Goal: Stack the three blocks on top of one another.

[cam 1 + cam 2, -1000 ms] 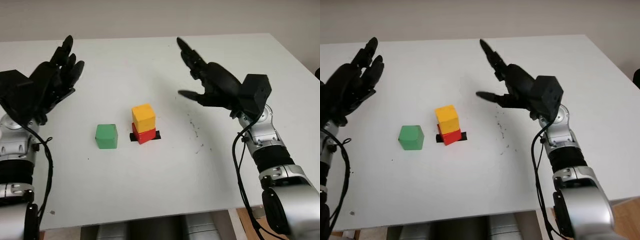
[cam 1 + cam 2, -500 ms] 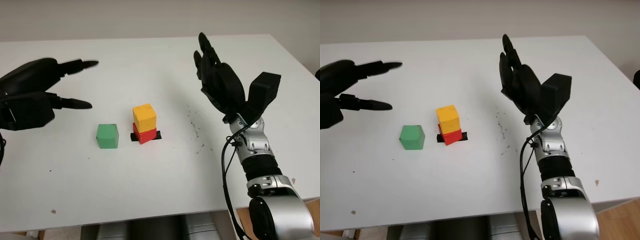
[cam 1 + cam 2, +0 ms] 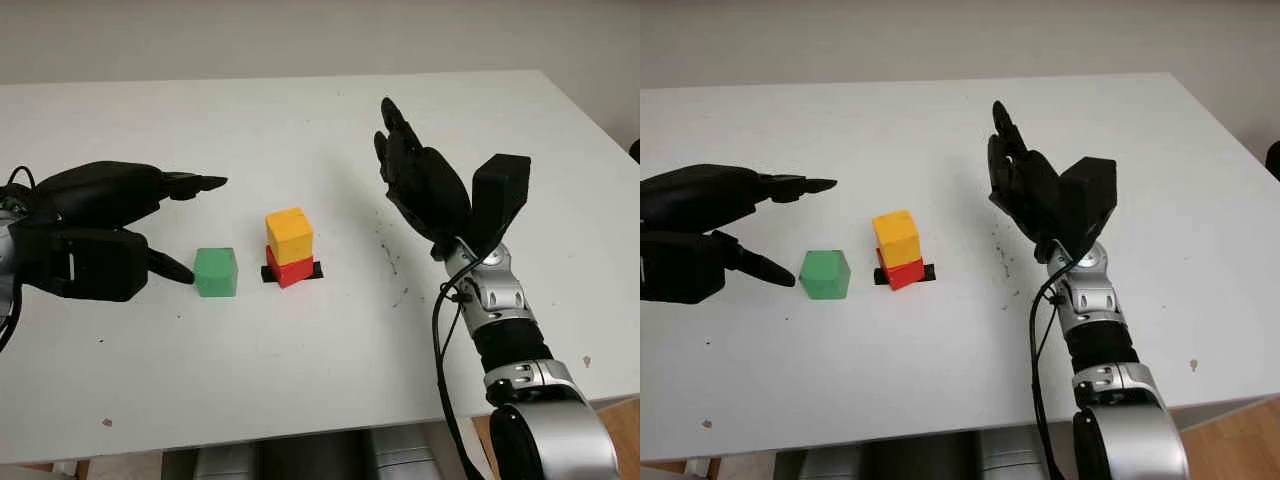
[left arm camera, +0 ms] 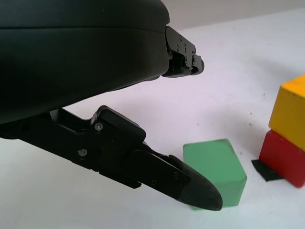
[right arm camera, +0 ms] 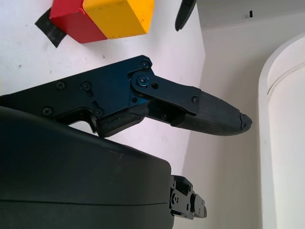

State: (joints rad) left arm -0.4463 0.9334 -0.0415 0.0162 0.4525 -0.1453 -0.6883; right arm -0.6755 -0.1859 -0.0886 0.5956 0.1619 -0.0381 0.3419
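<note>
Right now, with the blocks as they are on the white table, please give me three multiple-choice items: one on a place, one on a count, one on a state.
1. Where is the yellow wooden cube?
A. on the red cube
B. on the green cube
C. alone on the white table

2. How many blocks are stacked already?
A. none
B. two
C. three

3. What is the state of the left hand?
A. shut on the green cube
B. open, close beside the green cube
C. raised far above the stack

Answers:
1. A, the yellow cube sits directly upon the red one, over a strip of black tape.
2. B, only yellow and red are stacked; green stands apart on the table.
3. B, its fingers reach toward the green cube without closing on it. The right hand is open, raised beside the stack.
</note>
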